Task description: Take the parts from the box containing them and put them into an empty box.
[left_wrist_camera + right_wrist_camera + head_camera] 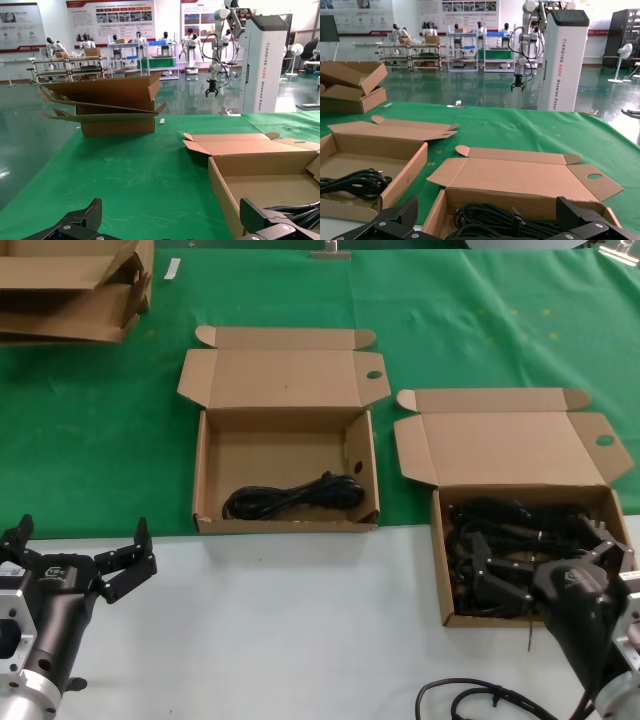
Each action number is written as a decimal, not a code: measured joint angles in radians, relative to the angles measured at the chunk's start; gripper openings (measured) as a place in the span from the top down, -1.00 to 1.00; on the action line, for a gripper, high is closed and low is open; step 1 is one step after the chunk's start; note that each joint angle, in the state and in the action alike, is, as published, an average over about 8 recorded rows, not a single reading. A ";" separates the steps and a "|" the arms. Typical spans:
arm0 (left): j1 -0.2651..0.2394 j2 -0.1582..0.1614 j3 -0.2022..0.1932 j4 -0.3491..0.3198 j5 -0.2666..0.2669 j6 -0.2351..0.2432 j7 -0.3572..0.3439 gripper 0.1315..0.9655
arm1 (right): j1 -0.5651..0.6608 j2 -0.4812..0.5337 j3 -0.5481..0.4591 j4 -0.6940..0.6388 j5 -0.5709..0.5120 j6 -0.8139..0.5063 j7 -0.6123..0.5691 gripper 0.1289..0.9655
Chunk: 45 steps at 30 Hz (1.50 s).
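Several black cables [520, 540] lie piled in the right brown box [441, 570], whose lid stands open. They also show in the right wrist view [510, 224]. My right gripper [545, 552] hangs open just above that pile, holding nothing; its jaws are wide apart in the right wrist view [488, 210]. The middle brown box [200, 470] is open and holds one looped black cable [295, 497], also seen in the right wrist view [355, 181]. My left gripper [82, 535] is open and empty over the white surface, left of and in front of the middle box [222, 182].
Stacked open cardboard [70, 290] boxes lie at the far left on the green cloth, also in the left wrist view [110, 107]. A loose black cable [470, 700] runs over the white surface by my right arm.
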 joint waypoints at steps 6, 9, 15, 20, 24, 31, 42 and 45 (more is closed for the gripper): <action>0.000 0.000 0.000 0.000 0.000 0.000 0.000 -1.00 | 0.000 0.000 0.000 0.000 0.000 0.000 0.000 -1.00; 0.000 0.000 0.000 0.000 0.000 0.000 0.000 -1.00 | 0.000 0.000 0.000 0.000 0.000 0.000 0.000 -1.00; 0.000 0.000 0.000 0.000 0.000 0.000 0.000 -1.00 | 0.000 0.000 0.000 0.000 0.000 0.000 0.000 -1.00; 0.000 0.000 0.000 0.000 0.000 0.000 0.000 -1.00 | 0.000 0.000 0.000 0.000 0.000 0.000 0.000 -1.00; 0.000 0.000 0.000 0.000 0.000 0.000 0.000 -1.00 | 0.000 0.000 0.000 0.000 0.000 0.000 0.000 -1.00; 0.000 0.000 0.000 0.000 0.000 0.000 0.000 -1.00 | 0.000 0.000 0.000 0.000 0.000 0.000 0.000 -1.00; 0.000 0.000 0.000 0.000 0.000 0.000 0.000 -1.00 | 0.000 0.000 0.000 0.000 0.000 0.000 0.000 -1.00; 0.000 0.000 0.000 0.000 0.000 0.000 0.000 -1.00 | 0.000 0.000 0.000 0.000 0.000 0.000 0.000 -1.00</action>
